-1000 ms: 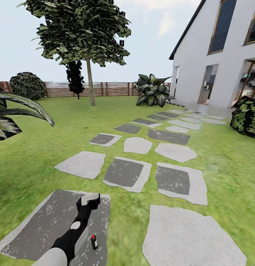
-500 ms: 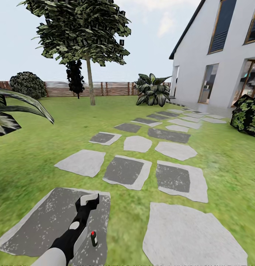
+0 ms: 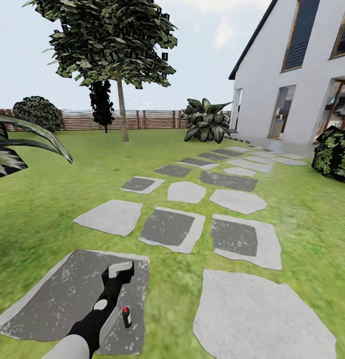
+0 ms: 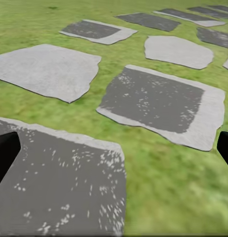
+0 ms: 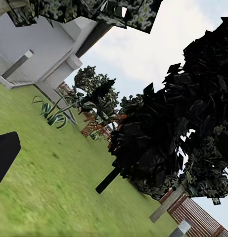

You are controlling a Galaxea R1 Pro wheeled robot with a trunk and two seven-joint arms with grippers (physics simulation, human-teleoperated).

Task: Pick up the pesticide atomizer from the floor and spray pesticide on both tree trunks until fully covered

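The pesticide atomizer (image 3: 126, 317), a small dark bottle with a red top, stands upright on a dark stepping stone (image 3: 57, 299) close in front of me. My left gripper (image 3: 121, 269) hovers over the same stone, just beyond the atomizer and slightly left of it. It is open, its fingers far apart with nothing between them in the left wrist view (image 4: 114, 153). One tree stands far off across the lawn, its thin straight trunk (image 3: 123, 117) in front of the fence. My right gripper (image 5: 114, 153) is open, pointing up at foliage and sky.
Grey stepping stones (image 3: 167, 229) lead ahead toward the white house (image 3: 292, 75) on the right. A slatted wooden fence (image 3: 142, 119) closes the far side of the lawn. A leafy plant (image 3: 12, 149) reaches in from the left, and a bush (image 3: 337, 154) sits at the right.
The whole head view has shifted: the ground and stones sit slightly higher in the picture. The atomizer shows a little higher beside my left forearm. The left gripper stays open.
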